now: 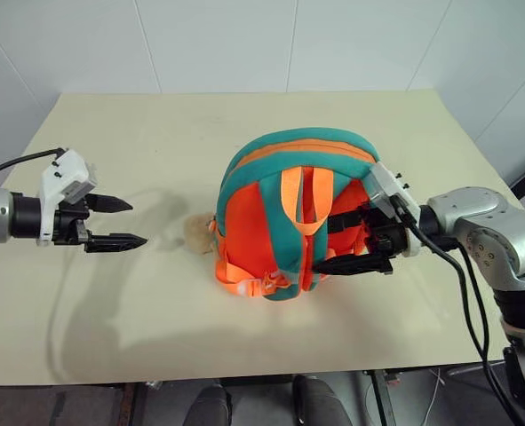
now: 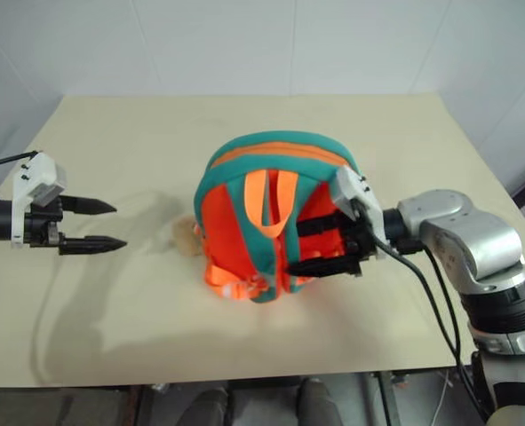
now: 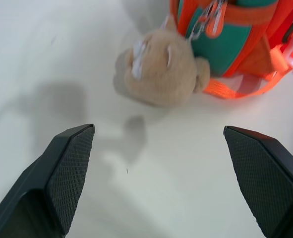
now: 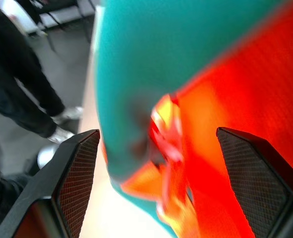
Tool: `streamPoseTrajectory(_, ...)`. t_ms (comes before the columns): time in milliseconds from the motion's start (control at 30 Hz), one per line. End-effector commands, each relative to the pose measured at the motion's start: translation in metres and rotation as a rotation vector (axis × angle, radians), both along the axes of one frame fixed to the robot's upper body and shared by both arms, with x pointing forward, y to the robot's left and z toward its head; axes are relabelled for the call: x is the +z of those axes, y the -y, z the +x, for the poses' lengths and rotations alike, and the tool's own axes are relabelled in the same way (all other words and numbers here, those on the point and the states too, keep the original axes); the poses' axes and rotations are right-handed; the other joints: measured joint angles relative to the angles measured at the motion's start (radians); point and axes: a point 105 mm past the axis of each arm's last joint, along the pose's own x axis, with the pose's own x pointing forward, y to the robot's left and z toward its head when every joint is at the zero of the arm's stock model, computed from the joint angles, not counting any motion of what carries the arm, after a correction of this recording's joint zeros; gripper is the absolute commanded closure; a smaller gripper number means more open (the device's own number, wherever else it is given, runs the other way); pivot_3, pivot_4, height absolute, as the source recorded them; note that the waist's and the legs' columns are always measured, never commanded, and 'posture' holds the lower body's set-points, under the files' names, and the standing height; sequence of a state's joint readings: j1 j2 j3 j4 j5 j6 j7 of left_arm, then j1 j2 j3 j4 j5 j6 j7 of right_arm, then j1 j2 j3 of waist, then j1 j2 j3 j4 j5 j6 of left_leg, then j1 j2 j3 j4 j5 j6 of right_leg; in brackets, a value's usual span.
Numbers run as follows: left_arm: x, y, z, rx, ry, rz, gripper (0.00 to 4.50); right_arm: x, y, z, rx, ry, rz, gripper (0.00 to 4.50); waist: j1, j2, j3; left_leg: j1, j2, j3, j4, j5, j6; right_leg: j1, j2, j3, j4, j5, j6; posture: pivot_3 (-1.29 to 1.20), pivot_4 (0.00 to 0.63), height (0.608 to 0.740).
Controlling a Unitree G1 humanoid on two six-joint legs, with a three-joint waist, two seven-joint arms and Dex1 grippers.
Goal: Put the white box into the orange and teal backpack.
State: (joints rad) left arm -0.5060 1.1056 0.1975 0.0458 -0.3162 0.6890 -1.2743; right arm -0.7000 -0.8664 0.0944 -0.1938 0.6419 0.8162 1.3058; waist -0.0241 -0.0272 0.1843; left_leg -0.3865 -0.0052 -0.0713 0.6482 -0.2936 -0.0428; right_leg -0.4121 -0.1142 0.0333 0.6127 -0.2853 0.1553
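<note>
The orange and teal backpack (image 1: 289, 177) lies in the middle of the table, strap side up, with a tan plush toy (image 1: 197, 232) hanging at its left. The white box is out of view. My left gripper (image 1: 138, 222) hovers open to the left of the plush toy, apart from it, with nothing between its fingers. In the left wrist view the toy (image 3: 158, 69) lies ahead of the spread fingers. My right gripper (image 1: 326, 243) is open at the backpack's right side, its fingers spread over the orange fabric (image 4: 245, 84); I cannot tell whether they touch it.
The beige table (image 1: 155, 133) has bare surface to the left, behind and in front of the backpack. White walls close in behind and at both sides. A person's dark-trousered legs (image 4: 17, 84) stand on the floor beyond the table edge in the right wrist view.
</note>
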Motion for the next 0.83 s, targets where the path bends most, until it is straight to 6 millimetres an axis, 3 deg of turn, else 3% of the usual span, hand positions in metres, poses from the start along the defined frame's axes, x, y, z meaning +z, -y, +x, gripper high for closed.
streamPoseTrajectory(33,0.020,-0.011,-0.005,0.030,0.071,-0.032,0.05,0.015,0.028,0.003,-0.073,0.072,-0.040,0.03,0.000,0.000,0.000,0.000,0.000,0.000,0.000,0.000,0.000,0.000,0.000,0.000,0.000,0.000,0.000,0.00,0.150,0.740)
streamPoseTrajectory(167,0.020,-0.022,-0.005,0.073,0.081,-0.073,0.05,0.022,0.067,0.011,-0.183,0.131,-0.141,0.03,-0.003,0.001,0.001,0.000,0.000,0.001,-0.001,-0.001,0.001,0.000,0.000,0.000,-0.002,0.000,0.000,0.00,0.150,0.740)
streamPoseTrajectory(367,0.034,-0.015,-0.013,-0.008,0.212,-0.193,0.05,0.029,0.110,0.020,-0.322,0.204,-0.236,0.03,-0.006,0.001,0.001,0.000,0.001,0.003,-0.001,-0.002,0.001,-0.001,0.000,0.000,-0.002,0.000,0.000,0.00,0.150,0.740)
streamPoseTrajectory(567,0.034,0.001,-0.026,-0.159,0.328,-0.324,0.05,0.049,0.128,0.033,-0.420,0.308,-0.161,0.03,-0.004,0.002,0.001,0.001,0.001,0.004,0.000,-0.002,0.000,-0.001,-0.001,0.000,-0.002,0.000,0.000,0.00,0.150,0.740)
streamPoseTrajectory(700,0.027,-0.006,-0.023,-0.164,0.320,-0.320,0.05,0.060,0.134,0.029,-0.439,0.356,-0.102,0.03,-0.004,0.002,0.001,0.001,0.001,0.004,-0.001,-0.002,0.000,-0.001,0.000,0.000,-0.003,0.000,0.000,0.00,0.150,0.740)
streamPoseTrajectory(833,0.033,-0.012,-0.016,-0.151,0.366,-0.307,0.05,0.061,0.134,0.026,-0.472,0.381,-0.055,0.03,-0.002,0.002,0.001,0.001,0.001,0.004,-0.001,-0.002,0.000,0.000,-0.001,0.000,-0.003,0.000,0.000,0.00,0.150,0.740)
